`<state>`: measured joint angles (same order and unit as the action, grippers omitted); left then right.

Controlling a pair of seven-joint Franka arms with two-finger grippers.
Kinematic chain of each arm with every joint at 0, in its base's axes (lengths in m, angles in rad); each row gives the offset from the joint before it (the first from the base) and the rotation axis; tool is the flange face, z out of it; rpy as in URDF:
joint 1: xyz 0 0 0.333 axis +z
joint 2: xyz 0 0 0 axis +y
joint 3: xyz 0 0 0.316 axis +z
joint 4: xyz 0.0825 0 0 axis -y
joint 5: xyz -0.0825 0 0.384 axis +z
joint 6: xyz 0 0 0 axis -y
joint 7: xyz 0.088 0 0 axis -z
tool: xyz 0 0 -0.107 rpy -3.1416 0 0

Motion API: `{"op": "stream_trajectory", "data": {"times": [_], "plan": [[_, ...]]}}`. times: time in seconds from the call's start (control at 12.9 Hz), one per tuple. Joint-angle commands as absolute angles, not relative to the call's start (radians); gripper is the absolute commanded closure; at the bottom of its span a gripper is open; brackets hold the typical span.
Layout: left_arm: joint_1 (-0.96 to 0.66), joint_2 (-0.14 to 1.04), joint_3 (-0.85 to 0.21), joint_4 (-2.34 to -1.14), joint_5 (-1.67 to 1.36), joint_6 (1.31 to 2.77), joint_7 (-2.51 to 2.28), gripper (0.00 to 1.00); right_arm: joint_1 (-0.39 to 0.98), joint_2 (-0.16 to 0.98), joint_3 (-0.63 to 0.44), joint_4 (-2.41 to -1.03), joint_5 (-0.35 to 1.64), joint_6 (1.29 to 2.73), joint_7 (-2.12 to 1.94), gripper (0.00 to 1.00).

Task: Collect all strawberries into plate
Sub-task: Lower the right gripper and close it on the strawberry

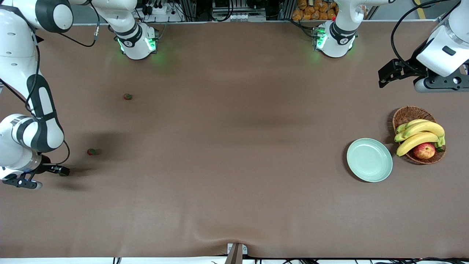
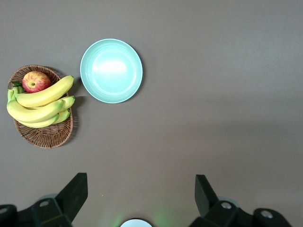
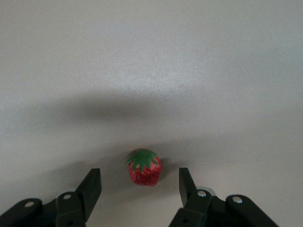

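right gripper (image 3: 139, 184) | fingers apart | strawberry (image 3: 145, 167) between, untouched on table

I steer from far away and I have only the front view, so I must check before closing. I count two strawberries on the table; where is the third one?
Observer: The right wrist view shows the third strawberry lying on the table, between the fingers of the right hand.
Operator: Do the fingers touch it already?
Observer: No. The right hand is open, with a gap on each side of the third strawberry.
Operator: And the left hand, does it carry something?
Observer: The left hand is open and empty. It waits over bare table, with the plate in its wrist view.
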<state>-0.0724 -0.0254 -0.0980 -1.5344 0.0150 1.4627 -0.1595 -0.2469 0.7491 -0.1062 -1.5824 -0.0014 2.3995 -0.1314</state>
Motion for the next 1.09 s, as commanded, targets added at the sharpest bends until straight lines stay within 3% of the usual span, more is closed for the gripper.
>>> {"op": "stream_trajectory", "data": {"times": [0.0, 0.16, 0.23, 0.39, 0.47, 0.7, 1.01], "plan": [[-0.058, -0.029, -0.101, -1.532, 0.032, 1.462, -0.144, 0.00, -0.265, 0.790, -0.094, -1.563, -0.018, 2.469, -0.169, 0.31], [-0.057, -0.029, -0.101, -1.532, 0.032, 1.462, -0.144, 0.00, -0.265, 0.802, -0.094, -1.563, -0.018, 2.500, -0.169, 0.34], [-0.057, -0.029, -0.101, -1.532, 0.032, 1.462, -0.144, 0.00, -0.265, 0.802, -0.094, -1.563, -0.020, 2.500, -0.169, 0.40], [-0.057, -0.029, -0.101, -1.532, 0.032, 1.462, -0.144, 0.00, -0.267, 0.801, -0.094, -1.562, -0.018, 2.499, -0.228, 0.73], [-0.055, -0.029, -0.101, -1.532, 0.032, 1.463, -0.144, 0.00, -0.267, 0.798, -0.094, -1.557, -0.017, 2.491, -0.238, 0.96], [-0.055, -0.028, -0.101, -1.532, 0.032, 1.463, -0.144, 0.00, -0.249, 0.795, -0.092, -1.514, -0.008, 2.410, -0.229, 1.00], [-0.054, -0.028, -0.101, -1.532, 0.026, 1.463, -0.144, 0.00, -0.197, 0.782, -0.089, -1.379, -0.006, 2.087, -0.080, 1.00]]}}
